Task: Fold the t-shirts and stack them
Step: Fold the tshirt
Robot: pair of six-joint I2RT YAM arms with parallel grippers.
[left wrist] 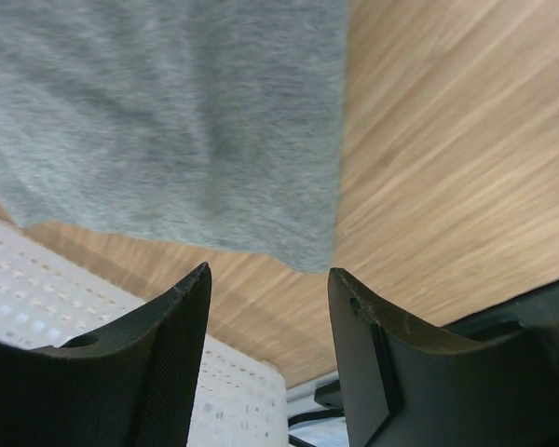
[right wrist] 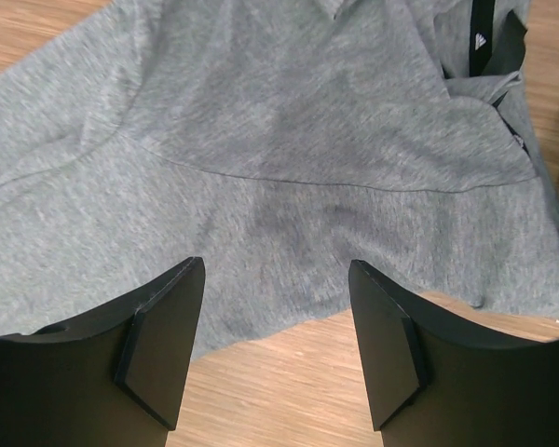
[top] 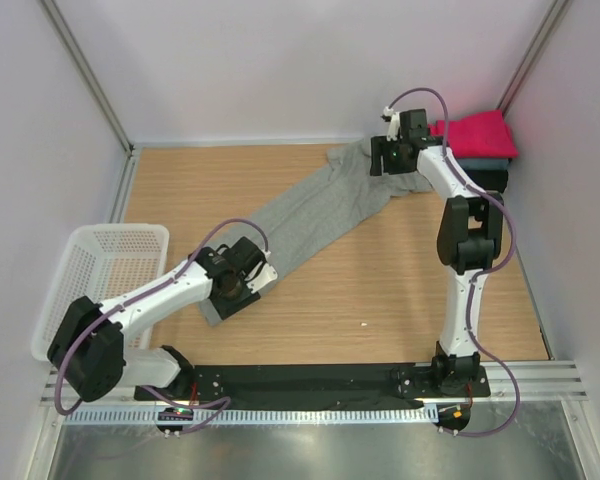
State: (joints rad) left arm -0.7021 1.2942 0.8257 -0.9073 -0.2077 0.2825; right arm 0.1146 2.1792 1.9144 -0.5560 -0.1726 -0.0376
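Observation:
A large heather-grey t-shirt (top: 320, 215) lies stretched in a diagonal band across the wooden table, from near left to far right. My left gripper (top: 228, 296) hovers over its near-left end. In the left wrist view that gripper (left wrist: 268, 275) is open and holds nothing, and the shirt's corner (left wrist: 303, 251) is just beyond the fingertips. My right gripper (top: 388, 160) is over the far end, open (right wrist: 278, 265) above the shirt's edge (right wrist: 289, 307), close to the dark inner collar (right wrist: 482, 37). A magenta-red t-shirt (top: 477, 133) lies on a slate-blue one (top: 485, 158) and a black one (top: 492, 178) at the back right.
A white mesh basket (top: 100, 275) stands at the left edge, close to my left arm, and also shows in the left wrist view (left wrist: 37, 298). Walls enclose the table on three sides. Bare wood (top: 380, 290) lies between the shirt and the arm bases.

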